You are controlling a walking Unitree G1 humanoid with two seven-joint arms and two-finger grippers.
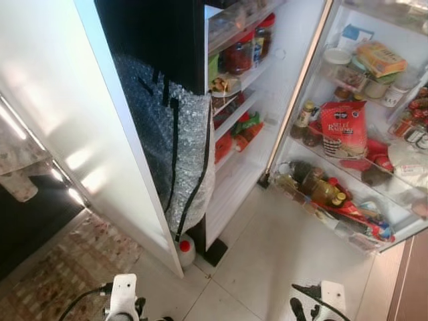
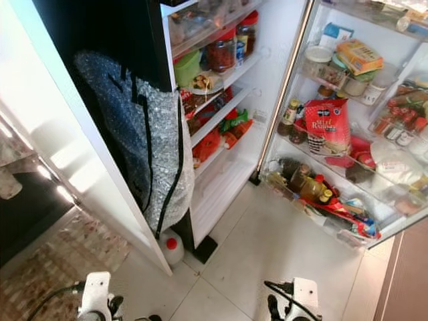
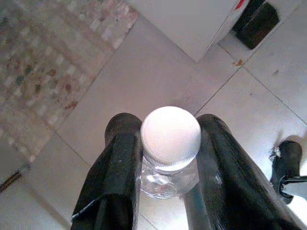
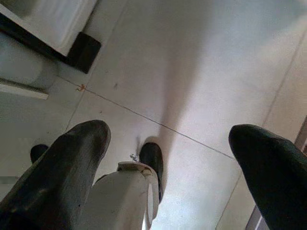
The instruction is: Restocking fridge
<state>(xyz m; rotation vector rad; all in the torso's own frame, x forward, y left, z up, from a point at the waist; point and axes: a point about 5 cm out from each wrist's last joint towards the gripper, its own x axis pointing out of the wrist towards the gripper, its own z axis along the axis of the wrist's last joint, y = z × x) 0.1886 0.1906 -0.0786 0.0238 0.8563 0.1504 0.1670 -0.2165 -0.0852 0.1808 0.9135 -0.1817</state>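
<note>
While fridge (image 1: pixel 281 100) stands open, left gripper (image 3: pixel 168 158) clamps half-hidden bottle (image 3: pixel 170 143).

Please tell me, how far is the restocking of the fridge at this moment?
Done: the fridge door stands open, and its racks and the inner shelves already hold jars, bottles and packets. In hand: the left gripper has its jaws shut on a clear bottle with a white cap, held low above the floor tiles. The right gripper is open and holds nothing. Left: carrying this bottle up to a shelf and placing it.
</note>
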